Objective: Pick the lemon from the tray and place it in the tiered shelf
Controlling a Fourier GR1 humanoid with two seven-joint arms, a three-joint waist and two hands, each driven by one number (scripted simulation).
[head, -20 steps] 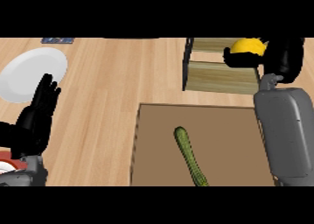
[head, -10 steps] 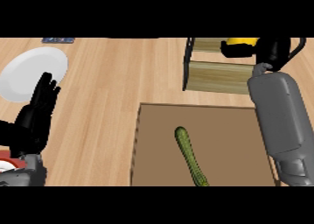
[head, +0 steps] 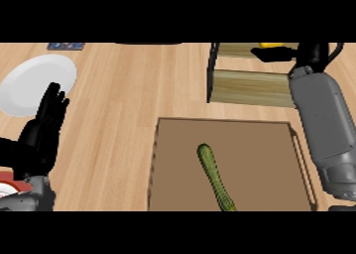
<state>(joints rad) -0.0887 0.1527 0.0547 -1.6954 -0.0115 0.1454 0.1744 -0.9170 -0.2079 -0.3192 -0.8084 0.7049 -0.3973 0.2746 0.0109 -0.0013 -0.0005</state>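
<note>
Right hand [head: 283, 53], black fingers curled round the yellow lemon [head: 269, 44] — up inside the slatted wooden tiered shelf [head: 250, 88]. Left hand [head: 41, 130] flat, fingers straight. Bumpy green cucumber [head: 214, 176] on brown rectangular tray [head: 173, 149]; round white plate [head: 30, 82] beside.

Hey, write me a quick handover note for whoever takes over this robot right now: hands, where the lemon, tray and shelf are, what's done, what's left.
Right hand: reached into the tiered shelf at the upper right, fingers curled round the lemon, of which only a yellow sliver shows at the shelf's top level.
Left hand: open, resting at the lower left, fingers up, beside the white plate.
Tray: in front of the shelf, holding only a cucumber.
Done: lemon lifted off the tray and carried to the shelf.
Left: let go of the lemon on the shelf and pull the right arm back.
</note>
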